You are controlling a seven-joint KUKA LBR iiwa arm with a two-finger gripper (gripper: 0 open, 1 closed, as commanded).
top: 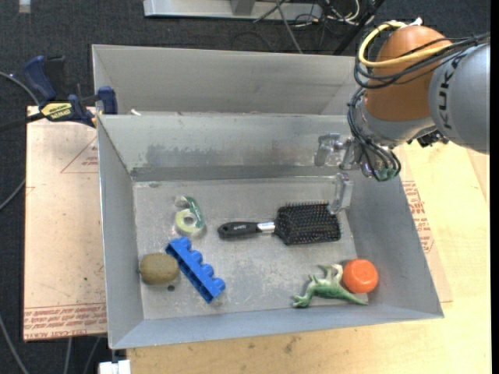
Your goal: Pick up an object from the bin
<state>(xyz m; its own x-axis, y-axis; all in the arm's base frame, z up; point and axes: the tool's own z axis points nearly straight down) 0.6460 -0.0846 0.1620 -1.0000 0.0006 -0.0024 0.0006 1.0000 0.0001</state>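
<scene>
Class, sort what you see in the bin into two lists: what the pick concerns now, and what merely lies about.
Job in hand: tool; black hairbrush, its bristle head nearest the tool.

Lying about: pale tape roll; blue toothed block; brown round lump; green toy lizard; orange ball.

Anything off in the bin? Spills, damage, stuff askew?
Nothing stands out. The black hairbrush, blue toothed block, brown ball, tape roll, green lizard and orange ball lie loose on the bin floor, no visible damage.
</scene>
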